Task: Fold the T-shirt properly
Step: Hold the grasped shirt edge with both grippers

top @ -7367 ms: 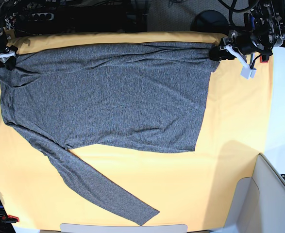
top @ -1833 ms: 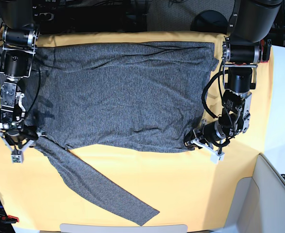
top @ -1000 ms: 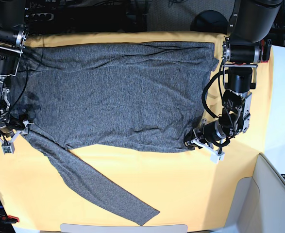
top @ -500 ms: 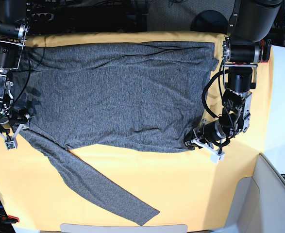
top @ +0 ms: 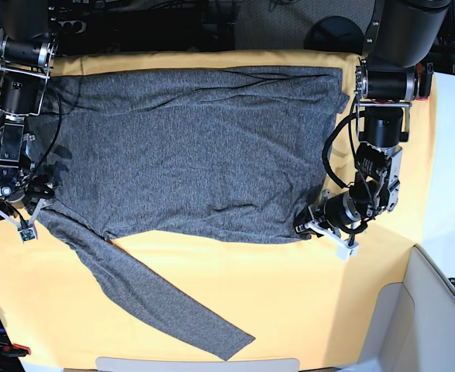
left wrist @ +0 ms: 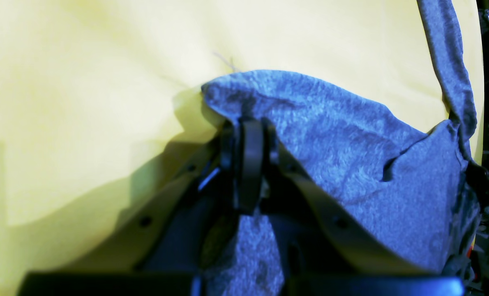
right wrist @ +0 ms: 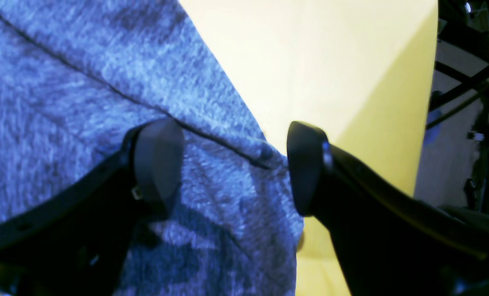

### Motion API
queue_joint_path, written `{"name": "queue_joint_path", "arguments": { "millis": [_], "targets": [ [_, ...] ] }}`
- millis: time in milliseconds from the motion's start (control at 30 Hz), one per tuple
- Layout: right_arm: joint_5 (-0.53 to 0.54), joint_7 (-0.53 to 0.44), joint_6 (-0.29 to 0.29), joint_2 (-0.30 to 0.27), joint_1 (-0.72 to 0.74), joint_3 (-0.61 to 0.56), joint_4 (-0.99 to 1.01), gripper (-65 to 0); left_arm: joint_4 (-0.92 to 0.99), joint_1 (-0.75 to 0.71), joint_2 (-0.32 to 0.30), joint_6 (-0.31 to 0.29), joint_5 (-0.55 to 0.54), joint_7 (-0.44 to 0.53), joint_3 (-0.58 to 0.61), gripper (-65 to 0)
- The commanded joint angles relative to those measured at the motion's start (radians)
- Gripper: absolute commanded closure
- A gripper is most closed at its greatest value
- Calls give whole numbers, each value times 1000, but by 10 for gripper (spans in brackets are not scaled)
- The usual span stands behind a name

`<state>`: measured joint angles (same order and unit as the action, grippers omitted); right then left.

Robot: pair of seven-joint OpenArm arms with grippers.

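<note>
Jaws first: left gripper (left wrist: 248,123) is clamped tight on the near shoulder corner of the T-shirt (top: 188,147), fabric bunched between the pads. Right gripper (right wrist: 232,164) stands wide apart, straddling the shirt's edge by the seam near the hem, nothing pinched yet.

Shirt lies spread flat across the yellow cloth (top: 351,302), body mostly smooth, a few ridges along the far edge. One long sleeve (top: 165,298) trails off diagonally toward the near side of the cloth, unfolded.

Read: grasp phase of a later fold, one corner secured, the other pending. Early in the task.

To do this step well:
- Right jaws should drop until the lower finger slides under the edge, then close on the seam, not on loose single-layer knit. Seam gives a firmer bite.
- Can't tell whether the right fingers touch the fabric or hover just above it.
- Don't lift the left corner until the right side has grip, otherwise the thin knit will skew and drag.
- Raise both corners together, level, and carry them across so the fold line stays straight.
- Watch the yellow cloth: pinching it along with the shirt would pull it up too.
- Loose sleeve needs tucking in separately.
</note>
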<state>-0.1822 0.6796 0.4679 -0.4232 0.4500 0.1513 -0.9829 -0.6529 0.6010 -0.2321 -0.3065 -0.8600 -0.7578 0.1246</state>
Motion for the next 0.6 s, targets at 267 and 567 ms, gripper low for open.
{"name": "queue_joint_path", "arguments": {
  "millis": [267, 567],
  "targets": [
    [-66, -74, -5, -9, 72, 3, 83, -407, -6, 17, -3, -1, 12, -27, 5, -3],
    [-67, -76, -7, -15, 89, 3, 77, -407, -6, 4, -3, -1, 12, -29, 5, -3]
  ]
}}
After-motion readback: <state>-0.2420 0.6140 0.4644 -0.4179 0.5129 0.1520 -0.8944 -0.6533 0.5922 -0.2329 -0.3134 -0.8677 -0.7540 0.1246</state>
